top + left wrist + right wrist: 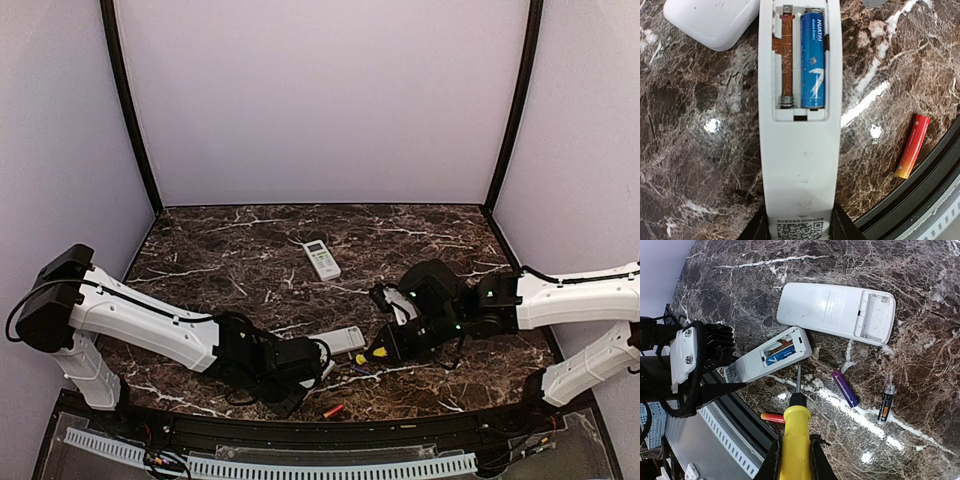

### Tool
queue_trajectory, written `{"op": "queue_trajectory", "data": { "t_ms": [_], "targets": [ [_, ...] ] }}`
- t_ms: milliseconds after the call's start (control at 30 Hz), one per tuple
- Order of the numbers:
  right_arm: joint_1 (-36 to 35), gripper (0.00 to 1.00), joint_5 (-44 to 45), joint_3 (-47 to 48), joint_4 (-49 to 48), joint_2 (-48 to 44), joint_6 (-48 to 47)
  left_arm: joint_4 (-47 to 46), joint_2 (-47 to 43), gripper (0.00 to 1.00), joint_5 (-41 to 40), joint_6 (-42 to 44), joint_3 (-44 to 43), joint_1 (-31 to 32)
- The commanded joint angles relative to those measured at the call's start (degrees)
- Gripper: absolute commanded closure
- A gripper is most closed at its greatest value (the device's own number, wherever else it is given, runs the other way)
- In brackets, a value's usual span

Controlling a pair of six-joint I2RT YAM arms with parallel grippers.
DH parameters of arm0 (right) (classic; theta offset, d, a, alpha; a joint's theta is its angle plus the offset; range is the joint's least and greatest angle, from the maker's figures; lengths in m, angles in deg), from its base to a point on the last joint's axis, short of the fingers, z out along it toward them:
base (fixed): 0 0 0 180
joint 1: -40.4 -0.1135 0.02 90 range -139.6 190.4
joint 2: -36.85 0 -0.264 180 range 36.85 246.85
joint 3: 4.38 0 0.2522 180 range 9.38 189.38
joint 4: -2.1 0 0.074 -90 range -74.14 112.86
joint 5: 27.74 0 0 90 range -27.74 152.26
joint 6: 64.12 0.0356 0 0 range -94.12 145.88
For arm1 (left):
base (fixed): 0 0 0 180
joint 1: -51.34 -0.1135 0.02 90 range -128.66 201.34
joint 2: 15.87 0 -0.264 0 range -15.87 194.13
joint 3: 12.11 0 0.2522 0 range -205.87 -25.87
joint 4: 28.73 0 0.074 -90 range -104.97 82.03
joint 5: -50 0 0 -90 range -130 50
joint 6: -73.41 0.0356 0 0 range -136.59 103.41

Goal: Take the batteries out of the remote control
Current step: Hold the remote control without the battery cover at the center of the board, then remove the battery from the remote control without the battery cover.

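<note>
A slim white remote control (800, 150) lies back-up with its battery bay open. One blue battery (812, 60) sits in the right slot. The left slot (786, 60) is bare down to its spring. My left gripper (800, 227) is shut on the remote's near end, one jaw on each side. A red-orange battery (913, 146) lies loose by the table's front edge. My right gripper (796, 450) is shut on a yellow-handled screwdriver (796, 430). Its tip (799, 377) hovers just short of the remote (772, 360).
A wider white remote (835, 312) lies beyond with its bay empty. A purple battery (845, 388) and a black battery (886, 403) lie loose to the right. A third remote (321, 258) lies further back. The table's black front rim (920, 200) is close.
</note>
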Motion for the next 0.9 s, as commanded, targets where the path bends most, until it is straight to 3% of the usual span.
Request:
{"op": "queue_trajectory", "data": {
  "t_ms": [0, 867],
  "targets": [
    [-0.5, 1.0, -0.1, 1.9, -2.1, -0.1, -2.3, 3.0, 1.2, 0.66, -0.8, 0.4, -0.6, 0.2],
    [-0.5, 1.0, 1.1, 3.9, -3.7, 5.9, -6.3, 3.3, 1.2, 0.68, -1.0, 0.4, -0.9, 0.2]
  ]
}}
